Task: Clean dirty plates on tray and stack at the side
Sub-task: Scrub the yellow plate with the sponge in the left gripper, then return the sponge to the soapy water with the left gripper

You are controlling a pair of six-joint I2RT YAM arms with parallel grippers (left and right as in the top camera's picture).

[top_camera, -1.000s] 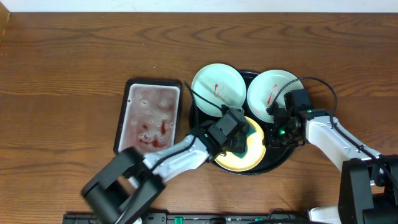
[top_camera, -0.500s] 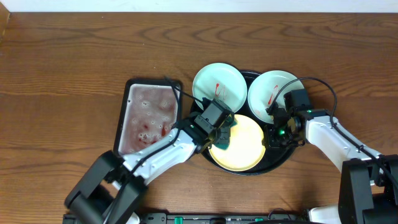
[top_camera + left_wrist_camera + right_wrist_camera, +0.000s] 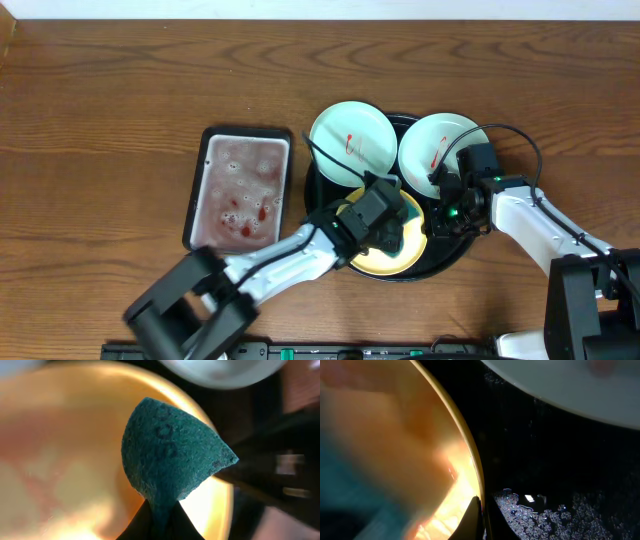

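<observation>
Your left tool [image 3: 156,519] is clamped on a rough teal scouring sponge [image 3: 167,455], which is folded to a point on the glossy pale yellow round plate [image 3: 385,258]. Your right tool [image 3: 479,512] is pinched shut on that plate's thin right rim. The red-streaked left mint-white plate [image 3: 350,140] and right mint-white plate [image 3: 440,145] overlap the back rim of the wet round black tray [image 3: 455,250]. The wooden desk [image 3: 120,100] lies open to the left.

Overhead view: bright, even light on the tabletop [image 3: 120,100], sharp, shadows faint. Left wrist view: green sponge [image 3: 170,455] in focus, yellow plate [image 3: 60,450] behind it blurred and glaring (brightest at the rim). Right wrist view: plate smeared by blur; wet black tray [image 3: 560,460] crisp, glinting.
</observation>
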